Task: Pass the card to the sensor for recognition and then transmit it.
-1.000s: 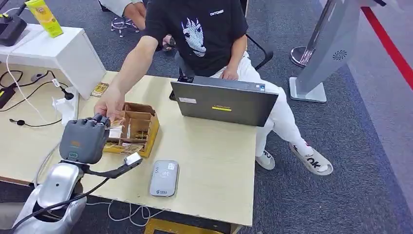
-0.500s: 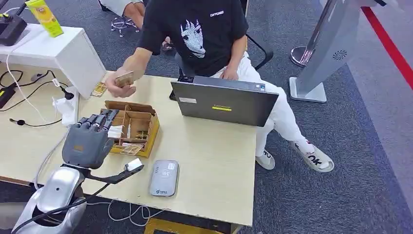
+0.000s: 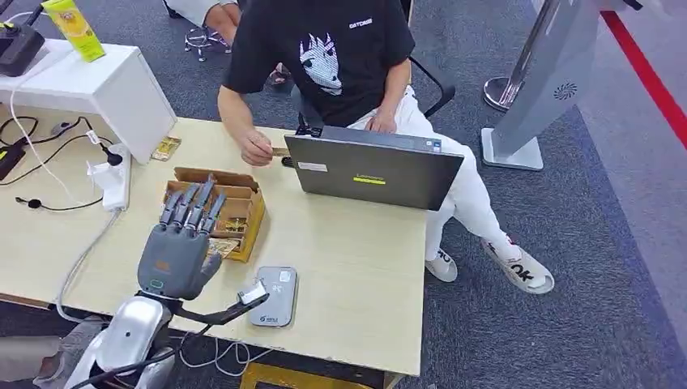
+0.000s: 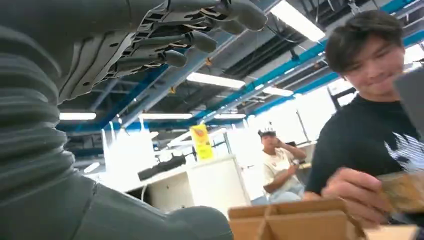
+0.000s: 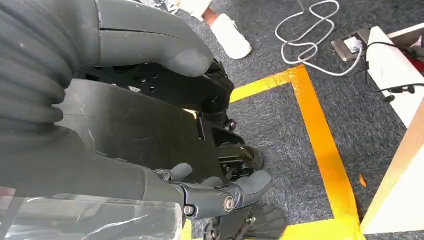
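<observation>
Hovering empty with straight, spread fingers, the left hand (image 3: pixel 180 243) sits above the compartmented cardboard box (image 3: pixel 235 212) near the table's (image 3: pixel 356 267) middle. The card (image 3: pixel 280 151), thin and yellowish, is pinched in the person's hand (image 3: pixel 256 149) at the far edge beside the grey laptop (image 3: pixel 373 171); a rounded grey sensor (image 3: pixel 273 297), its printing unreadable, lies near the front edge. The right hand (image 5: pixel 215 192) hangs over carpet, fingers loosely curled, holding nothing.

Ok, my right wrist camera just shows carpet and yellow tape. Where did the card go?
Observer: A person's hand holds the card at the laptop's left edge.
Operator: Is the robot's other hand holding something?
Observer: No. The left hand is raised near the cardboard box, fingers straight and apart, holding nothing.
Operator: Where's the sensor thing?
Observer: The grey sensor lies flat on the table, near its front edge, just beside the left hand.
</observation>
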Controlling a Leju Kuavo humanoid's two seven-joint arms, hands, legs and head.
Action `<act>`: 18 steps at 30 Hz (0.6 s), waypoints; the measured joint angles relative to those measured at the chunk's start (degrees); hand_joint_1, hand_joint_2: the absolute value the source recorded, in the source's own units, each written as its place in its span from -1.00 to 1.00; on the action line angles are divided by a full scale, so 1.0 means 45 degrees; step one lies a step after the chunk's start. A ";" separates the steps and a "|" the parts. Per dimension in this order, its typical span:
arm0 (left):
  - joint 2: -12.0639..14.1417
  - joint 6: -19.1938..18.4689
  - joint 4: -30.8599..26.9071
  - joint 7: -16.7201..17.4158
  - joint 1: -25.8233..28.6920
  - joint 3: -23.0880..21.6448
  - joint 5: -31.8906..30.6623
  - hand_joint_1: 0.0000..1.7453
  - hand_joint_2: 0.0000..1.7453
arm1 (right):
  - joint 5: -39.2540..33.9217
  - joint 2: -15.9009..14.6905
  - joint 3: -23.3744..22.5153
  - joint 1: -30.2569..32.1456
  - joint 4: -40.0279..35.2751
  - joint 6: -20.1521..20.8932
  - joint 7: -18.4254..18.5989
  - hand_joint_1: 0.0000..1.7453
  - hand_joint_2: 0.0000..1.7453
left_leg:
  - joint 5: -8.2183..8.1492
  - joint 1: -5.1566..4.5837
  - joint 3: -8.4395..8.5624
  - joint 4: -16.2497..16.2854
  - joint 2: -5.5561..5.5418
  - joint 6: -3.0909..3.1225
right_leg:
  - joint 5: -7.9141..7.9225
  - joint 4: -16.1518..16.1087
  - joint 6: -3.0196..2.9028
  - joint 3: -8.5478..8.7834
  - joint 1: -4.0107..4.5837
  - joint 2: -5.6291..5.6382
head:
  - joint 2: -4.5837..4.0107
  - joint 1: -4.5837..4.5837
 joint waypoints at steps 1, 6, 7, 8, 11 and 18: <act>-0.0048 0.0082 0.0207 0.0139 0.0100 -0.0187 0.0000 -1.00 1.00 | -0.0024 0.0000 0.0000 -0.0003 0.0000 0.0000 -0.0015 -1.00 1.00 | 0.0000 0.0000 0.0000 0.0000 -0.0001 0.0000 | 0.0000 0.0000 0.0000 0.0000 0.0000 -0.0001 | 0.0000 0.0000; -0.0306 0.0247 0.1302 0.0232 0.0467 -0.0572 0.0000 -1.00 1.00 | -0.0034 0.0005 0.0000 -0.0008 -0.0005 0.0000 -0.0010 -1.00 1.00 | 0.0002 0.0006 0.0003 0.0000 0.0001 -0.0002 | 0.0000 0.0004 -0.0001 -0.0001 0.0003 0.0000 | 0.0000 0.0000; -0.0335 0.0252 0.1457 0.0232 0.0514 -0.0592 0.0000 -1.00 1.00 | -0.0034 0.0005 0.0000 -0.0008 -0.0005 0.0000 0.0000 -1.00 1.00 | 0.0003 0.0007 0.0003 0.0000 0.0000 -0.0002 | 0.0001 0.0004 -0.0001 -0.0001 0.0004 0.0000 | 0.0000 0.0000; -0.0369 0.0267 0.1647 0.0232 0.0547 -0.0597 0.0000 -1.00 1.00 | -0.0034 0.0005 0.0000 -0.0008 -0.0005 0.0000 0.0005 -1.00 1.00 | 0.0004 0.0007 0.0003 0.0000 0.0001 -0.0004 | 0.0001 0.0006 -0.0001 -0.0001 0.0005 0.0000 | 0.0000 0.0000; -0.0437 0.0301 0.2053 0.0233 0.0605 -0.0597 0.0000 -1.00 1.00 | -0.0034 0.0005 0.0000 -0.0009 -0.0005 0.0000 0.0010 -1.00 1.00 | 0.0004 0.0008 0.0003 0.0000 0.0000 -0.0004 | 0.0001 0.0009 -0.0002 -0.0001 0.0005 -0.0001 | 0.0000 0.0000; -0.0534 0.0340 0.2544 0.0237 0.0629 -0.0597 0.0000 -1.00 1.00 | -0.0034 0.0005 0.0000 -0.0010 -0.0005 0.0000 0.0010 -1.00 1.00 | 0.0004 0.0006 0.0000 0.0000 -0.0001 -0.0004 | 0.0001 0.0008 -0.0001 0.0000 0.0004 -0.0001 | 0.0000 0.0000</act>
